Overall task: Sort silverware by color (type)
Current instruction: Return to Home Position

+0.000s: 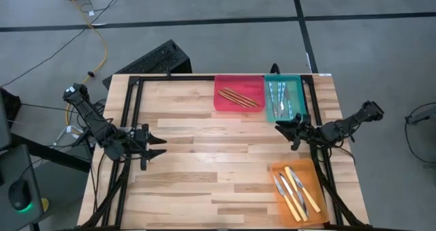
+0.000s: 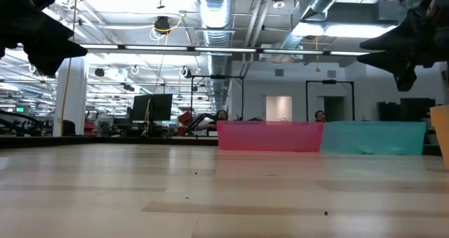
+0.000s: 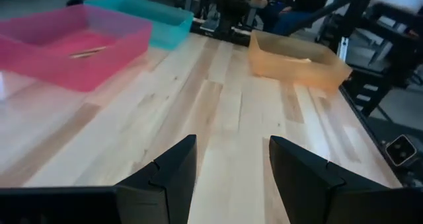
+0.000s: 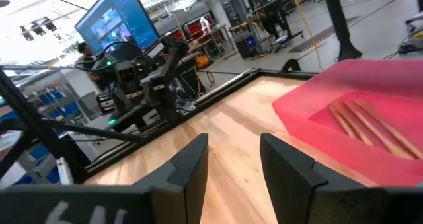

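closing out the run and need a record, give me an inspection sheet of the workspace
surface: wooden table, no spills seen
job's things: tan sticks in red tray; blue-handled pieces in teal tray; yellow-handled knives in orange tray
clutter: nothing seen
grippers: left pincer open, empty, over the table's left side; right pincer open, empty, near the teal tray
cables: yellow cable on the floor
surroundings: grey floor; people in the room behind

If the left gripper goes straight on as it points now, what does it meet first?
Ahead of the left gripper lies bare table, then probably the right gripper facing it. The orange tray looks off that line, though depth is unclear.
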Action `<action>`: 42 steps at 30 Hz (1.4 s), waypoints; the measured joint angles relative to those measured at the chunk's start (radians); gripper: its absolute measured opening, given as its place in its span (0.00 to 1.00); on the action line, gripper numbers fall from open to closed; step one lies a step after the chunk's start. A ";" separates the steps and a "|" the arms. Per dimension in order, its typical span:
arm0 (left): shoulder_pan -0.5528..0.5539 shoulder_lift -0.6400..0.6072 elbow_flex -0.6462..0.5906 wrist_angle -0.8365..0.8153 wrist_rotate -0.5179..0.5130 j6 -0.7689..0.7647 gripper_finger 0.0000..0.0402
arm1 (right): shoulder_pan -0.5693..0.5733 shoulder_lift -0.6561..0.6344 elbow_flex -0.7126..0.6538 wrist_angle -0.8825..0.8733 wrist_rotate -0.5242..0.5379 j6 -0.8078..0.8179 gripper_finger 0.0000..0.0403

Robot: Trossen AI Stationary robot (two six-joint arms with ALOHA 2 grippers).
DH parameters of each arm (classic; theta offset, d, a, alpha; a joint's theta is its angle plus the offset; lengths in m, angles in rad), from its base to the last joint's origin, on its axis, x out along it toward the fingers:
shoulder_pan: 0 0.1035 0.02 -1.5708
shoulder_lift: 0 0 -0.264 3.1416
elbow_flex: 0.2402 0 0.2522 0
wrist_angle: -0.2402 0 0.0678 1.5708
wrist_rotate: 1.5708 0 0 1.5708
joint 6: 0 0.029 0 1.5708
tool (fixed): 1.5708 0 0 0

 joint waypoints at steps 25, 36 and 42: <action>0.014 -0.393 0.078 -0.037 0.690 0.583 0.43 | -0.005 -0.005 -0.004 0.141 -0.445 -0.404 0.40; 0.013 -0.393 0.078 -0.085 0.728 0.577 0.43 | -0.005 -0.005 -0.004 0.081 -0.443 -0.406 0.40; 0.013 -0.393 0.077 -0.103 0.724 0.583 0.43 | -0.005 -0.005 -0.004 0.082 -0.440 -0.415 0.40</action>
